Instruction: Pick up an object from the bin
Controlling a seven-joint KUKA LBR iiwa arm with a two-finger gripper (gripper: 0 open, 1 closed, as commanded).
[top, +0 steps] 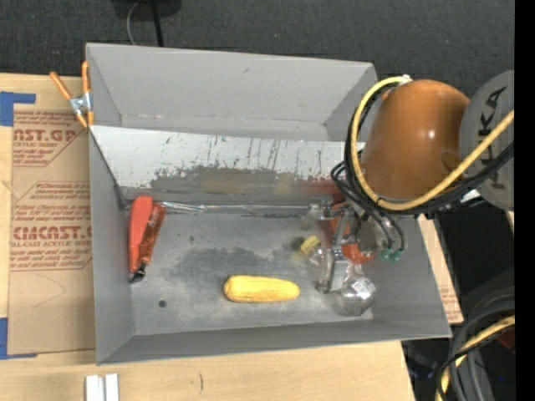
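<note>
The grey metal bin (209, 98) sits on a pale bench with dark floor behind it, its scuffed bottom mostly bare, and I reach down into its near right corner. My gripper (332, 284) hangs low there, close to the floor, but wires and bright metal crowd it so much that I cannot tell how far apart it stands or whether it has anything in it. Just beside it, toward the corner, lies a clear crumpled thing (358, 296), glassy and shining, perhaps a bit of plastic wrap or a small bag. A small pale yellow scrap (308, 244) lies just to the other side, a yellow corn cob (261, 289) is further along the front wall, and an orange-red tool (142, 236) rests well apart by the left wall. I judge the clear thing the nearest candidate. It looks very light, thin and slippery, likely to crush and not to resist, and it may skate away against the metal. I would pinch it across a raised fold near its middle, closing gently, and not along a flat edge.
</note>
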